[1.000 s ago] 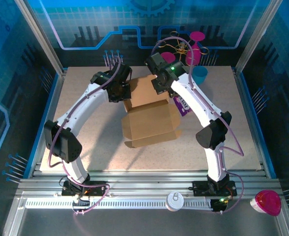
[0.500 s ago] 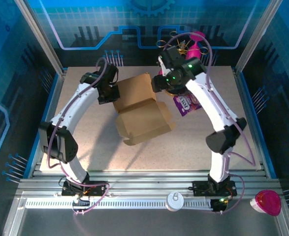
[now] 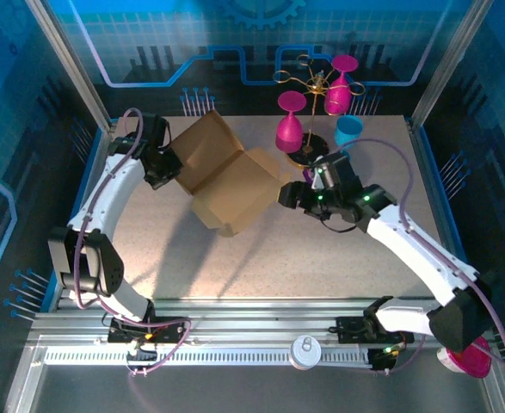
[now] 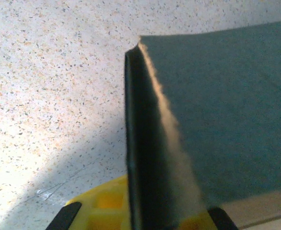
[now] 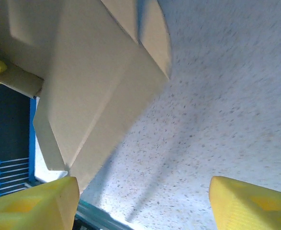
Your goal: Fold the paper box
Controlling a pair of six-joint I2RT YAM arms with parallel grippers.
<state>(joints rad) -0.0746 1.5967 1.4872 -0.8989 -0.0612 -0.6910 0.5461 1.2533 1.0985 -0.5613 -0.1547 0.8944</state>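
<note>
Speckled tabletop (image 3: 235, 267) inside a blue-panelled enclosure, with two arms mounted at the near edge.

Item 1, the paper box (image 3: 235, 191): cardboard, brown inside and dark blue-green outside. It lay left of centre on the far half of the table, turned at an angle to the table edges. Condition: not yet formed. The top view showed a flat body with its side flaps splayed outward, and one large panel (image 3: 202, 146) stood open, angled up toward the far left corner. In the right wrist view the flaps slanted loosely, and one side was apparently lifted off the surface.

Item 2, left gripper (image 3: 169, 170): clamped on the box's left edge. In the left wrist view the cardboard edge ran straight down between the yellow fingers (image 4: 99, 203).

Item 3, right gripper (image 3: 287, 196): jaws spread wide, nothing between the yellow fingertips (image 5: 32, 203). It sat just beside the box's right corner, not touching it as far as could be told.

Item 4, background: wire stand (image 3: 304, 158) with pink goblets (image 3: 291, 131), and a blue cup (image 3: 349, 131), at the far edge, apart from the work.

Progress, as judged: the walls were not yet up, so the early folds were still to be made. Remaining: raise the walls, bring the open panel down over the body and tuck its tabs. Still early; closure not yet made.
</note>
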